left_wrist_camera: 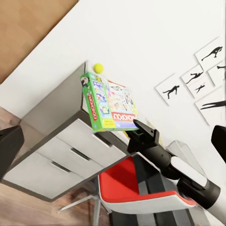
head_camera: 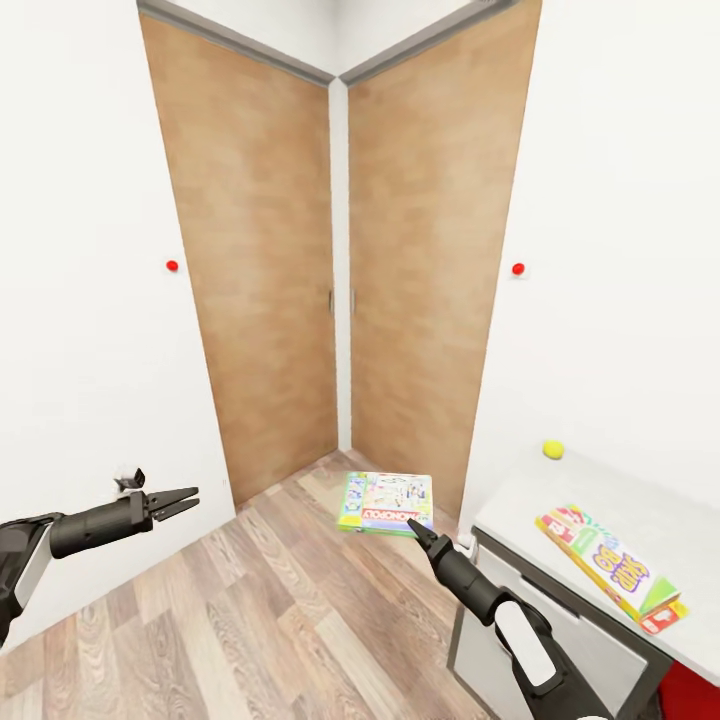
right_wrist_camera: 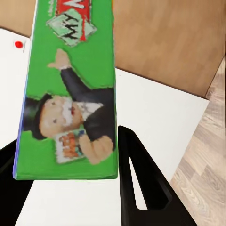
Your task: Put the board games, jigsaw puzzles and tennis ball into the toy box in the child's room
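Wooden doors fill frame centre. My right tool (head_camera: 420, 530) pinching Monopoly game (head_camera: 387, 502); left tool (head_camera: 185, 499) spread, idle. Lower right, table (head_camera: 520, 500) has ball (head_camera: 552, 449), lettered game (head_camera: 610, 568) waiting.

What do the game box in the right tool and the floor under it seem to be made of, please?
Monopoly box, held by the right tool: probably glossy printed cardboard, given its thin flat shape and full-colour artwork. Floor: looks like wood-grain plank or laminate, with staggered board seams and a matte finish.

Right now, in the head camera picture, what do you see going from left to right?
Left gripper → Monopoly board game held by the right gripper → tennis ball → yellow-green-red board game on the table.
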Tool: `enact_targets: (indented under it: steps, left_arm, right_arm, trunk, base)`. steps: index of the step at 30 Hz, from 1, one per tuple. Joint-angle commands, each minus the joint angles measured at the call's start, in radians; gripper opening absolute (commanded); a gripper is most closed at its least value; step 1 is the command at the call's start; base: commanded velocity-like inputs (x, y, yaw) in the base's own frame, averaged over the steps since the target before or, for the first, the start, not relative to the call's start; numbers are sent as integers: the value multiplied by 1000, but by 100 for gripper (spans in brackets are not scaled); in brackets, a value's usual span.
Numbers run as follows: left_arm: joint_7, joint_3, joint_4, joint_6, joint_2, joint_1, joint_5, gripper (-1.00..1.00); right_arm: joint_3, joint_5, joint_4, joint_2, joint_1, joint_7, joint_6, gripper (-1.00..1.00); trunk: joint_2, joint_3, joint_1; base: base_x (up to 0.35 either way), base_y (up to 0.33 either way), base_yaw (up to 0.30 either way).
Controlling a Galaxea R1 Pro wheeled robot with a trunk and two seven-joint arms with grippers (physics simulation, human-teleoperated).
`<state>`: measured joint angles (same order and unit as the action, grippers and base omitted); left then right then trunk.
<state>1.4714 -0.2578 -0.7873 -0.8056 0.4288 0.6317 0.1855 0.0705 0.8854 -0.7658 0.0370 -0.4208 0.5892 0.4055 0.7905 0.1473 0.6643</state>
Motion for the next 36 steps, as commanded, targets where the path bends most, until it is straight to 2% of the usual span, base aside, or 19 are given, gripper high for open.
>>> enact_targets:
  steps: [1,15,36]
  left_arm:
    - [3,0,0,-11,1,0,2,100]
    - [4,0,-1,-10,1,0,3,100]
    - [4,0,-1,-8,1,0,3,100]
  right_arm:
    - [4,6,0,1,-1,1,9,-100]
    - [-1,4,0,3,-1,1,9,-100]
    - [-1,4,0,5,-1,1,9,-100]
  trunk:
    - [1,2,0]
    - [1,2,0]
    - [1,2,0]
  base:
    - [0,238,-281]
    - [12,257,-281]
    - [92,0,-281]
